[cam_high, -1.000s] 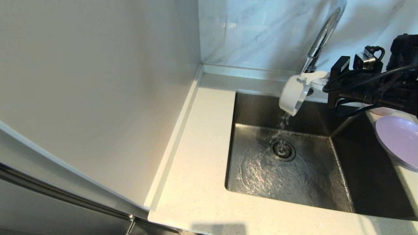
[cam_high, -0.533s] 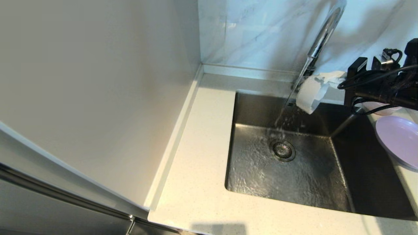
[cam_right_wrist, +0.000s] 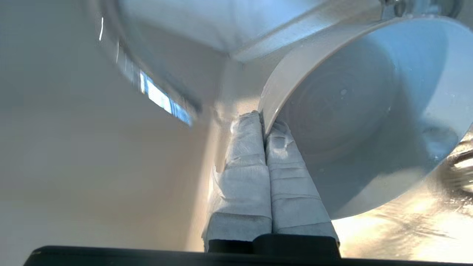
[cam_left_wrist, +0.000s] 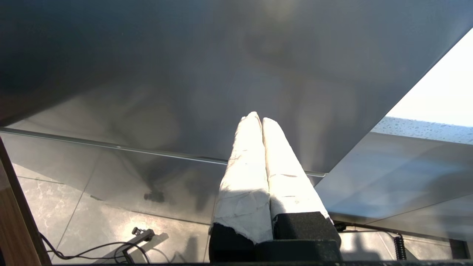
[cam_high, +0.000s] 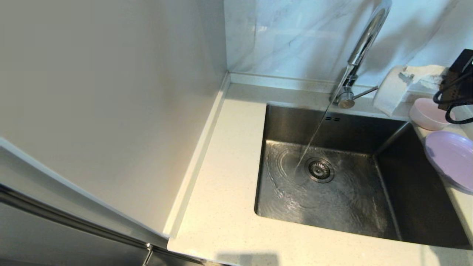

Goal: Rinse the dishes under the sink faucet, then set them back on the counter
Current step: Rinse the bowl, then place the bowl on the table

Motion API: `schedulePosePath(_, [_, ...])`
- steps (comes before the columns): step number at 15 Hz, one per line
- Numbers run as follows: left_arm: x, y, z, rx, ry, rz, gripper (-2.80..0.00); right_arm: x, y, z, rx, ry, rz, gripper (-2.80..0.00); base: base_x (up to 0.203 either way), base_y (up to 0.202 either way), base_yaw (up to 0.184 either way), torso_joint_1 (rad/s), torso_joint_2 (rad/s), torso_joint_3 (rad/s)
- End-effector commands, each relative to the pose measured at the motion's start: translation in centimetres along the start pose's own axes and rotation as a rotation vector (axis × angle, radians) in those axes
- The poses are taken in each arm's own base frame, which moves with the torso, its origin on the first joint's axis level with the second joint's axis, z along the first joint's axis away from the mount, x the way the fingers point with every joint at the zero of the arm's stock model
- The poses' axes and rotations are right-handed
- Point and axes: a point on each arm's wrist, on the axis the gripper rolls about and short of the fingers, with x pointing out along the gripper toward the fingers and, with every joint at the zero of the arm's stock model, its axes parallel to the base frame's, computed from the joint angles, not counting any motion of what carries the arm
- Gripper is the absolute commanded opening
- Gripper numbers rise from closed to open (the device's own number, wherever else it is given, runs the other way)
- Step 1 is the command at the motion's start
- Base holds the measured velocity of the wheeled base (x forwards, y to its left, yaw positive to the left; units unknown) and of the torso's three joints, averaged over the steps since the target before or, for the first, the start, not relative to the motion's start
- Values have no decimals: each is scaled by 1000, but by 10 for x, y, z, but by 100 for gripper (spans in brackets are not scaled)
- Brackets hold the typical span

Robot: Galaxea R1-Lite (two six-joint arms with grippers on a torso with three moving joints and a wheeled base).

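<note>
Bowl (cam_right_wrist: 354,111) pinched at rim by right gripper (cam_right_wrist: 264,127), beside faucet (cam_high: 364,40); only head view shows plate (cam_high: 449,159), running water (cam_high: 312,138).

Most of my right arm runs off the head view's right edge; only its dark wrist hardware and looped cables show. The white bowl (cam_high: 391,94) I pinch hides part of my right gripper (cam_right_wrist: 264,127) there. The lilac plate (cam_high: 449,159) is cut by that same edge, and my cables cover part of the pink bowl (cam_high: 428,114). The faucet (cam_high: 364,40) loses its arch past the top edge. In my right wrist view its curve is a smeared streak, and the white bowl's rim leaves the picture.
</note>
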Motion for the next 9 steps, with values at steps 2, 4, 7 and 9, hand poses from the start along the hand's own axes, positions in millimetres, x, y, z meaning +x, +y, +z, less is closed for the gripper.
schedulePosePath(2, [0, 0, 0, 0, 0, 0, -280, -24, 1, -22, -692, 49, -19, -280, 0, 0, 0, 0, 0, 0])
schedulePosePath(4, [0, 0, 0, 0, 0, 1, -280, -33, -9, -41, -1019, 158, -32, -280, 0, 0, 0, 0, 0, 0])
schedulePosePath(7, [0, 0, 0, 0, 0, -1, -280, -53, -23, -72, -1146, 435, -105, -280, 0, 0, 0, 0, 0, 0])
schedulePosePath(9, [0, 0, 0, 0, 0, 1, -280, -64, -28, -73, -1178, 491, -373, -280, 0, 0, 0, 0, 0, 0])
